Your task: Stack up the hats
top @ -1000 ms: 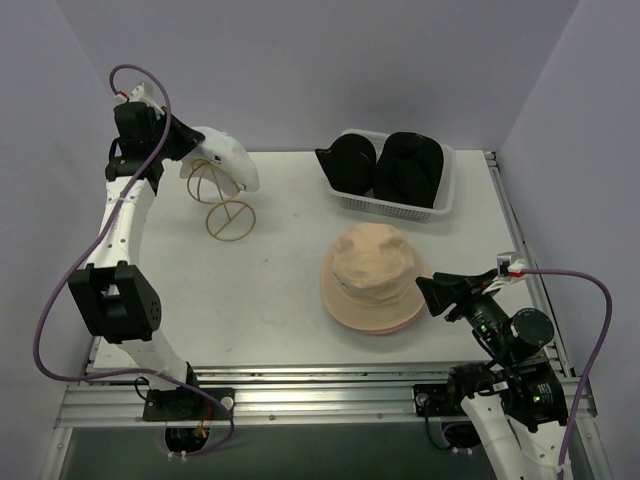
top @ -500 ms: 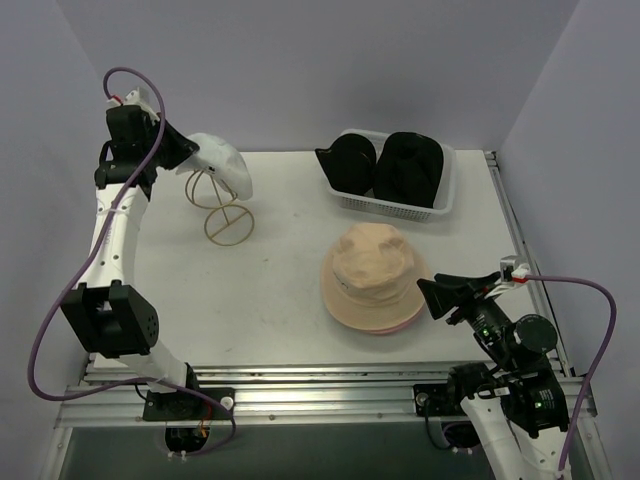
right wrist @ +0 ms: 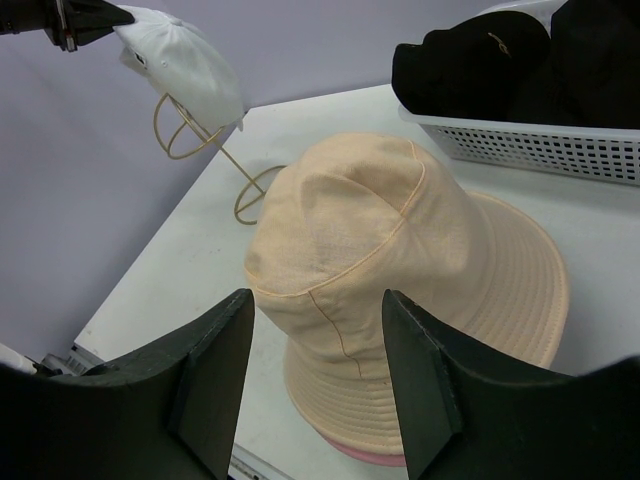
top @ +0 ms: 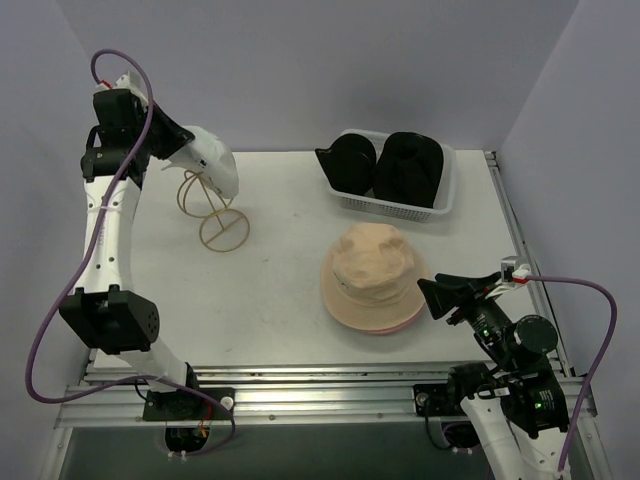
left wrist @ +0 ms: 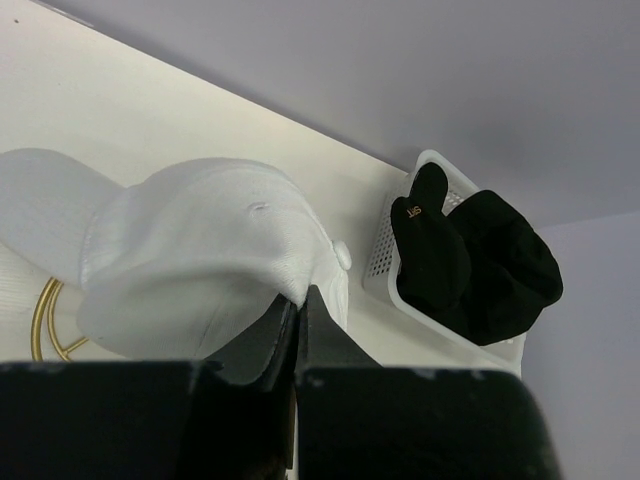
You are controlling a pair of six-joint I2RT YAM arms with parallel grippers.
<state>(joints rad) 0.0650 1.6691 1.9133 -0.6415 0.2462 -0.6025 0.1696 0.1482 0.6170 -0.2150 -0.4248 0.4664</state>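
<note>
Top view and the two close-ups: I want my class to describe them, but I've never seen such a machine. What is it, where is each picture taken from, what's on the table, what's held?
Two robot arms stand at the near edge of a table. One picture looks down from above; the others come from cameras on each wrist. The left claw is shut on a white cap over a gold wire stand. The right claw is open and empty, beside a tan hat lying on a pink hat. Two black hats sit in a white basket.
</note>
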